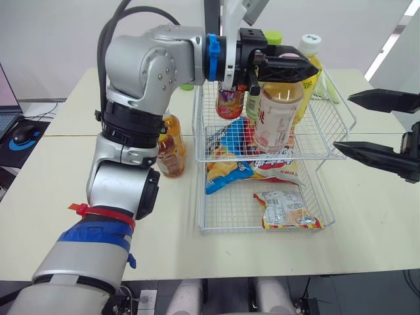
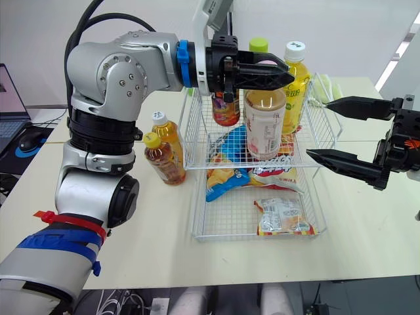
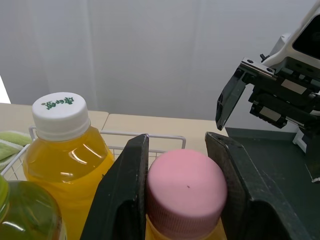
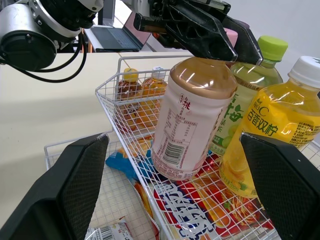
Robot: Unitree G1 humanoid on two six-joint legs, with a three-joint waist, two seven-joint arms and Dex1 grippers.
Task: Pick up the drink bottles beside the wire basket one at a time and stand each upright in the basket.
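My left gripper (image 1: 289, 69) is shut on the pink cap (image 3: 186, 187) of a milk tea bottle (image 1: 279, 118). The bottle hangs slightly tilted inside the upper tier of the white wire basket (image 1: 236, 230), its base low over a snack bag. A yellow drink bottle (image 2: 296, 85), a green tea bottle (image 4: 250, 80) and a small red-labelled bottle (image 1: 230, 102) stand in the same tier. Two amber bottles (image 2: 164, 159) stand on the table beside the basket's left side. My right gripper (image 2: 317, 128) is open, just right of the basket, holding nothing.
Snack bags (image 1: 243, 164) lie beneath the upper tier's wire floor. Another bag (image 1: 285, 210) lies in the lower tier. A laptop and a mouse (image 1: 23, 134) sit at the far left. Bare table (image 1: 79, 184) stretches left of and in front of the basket.
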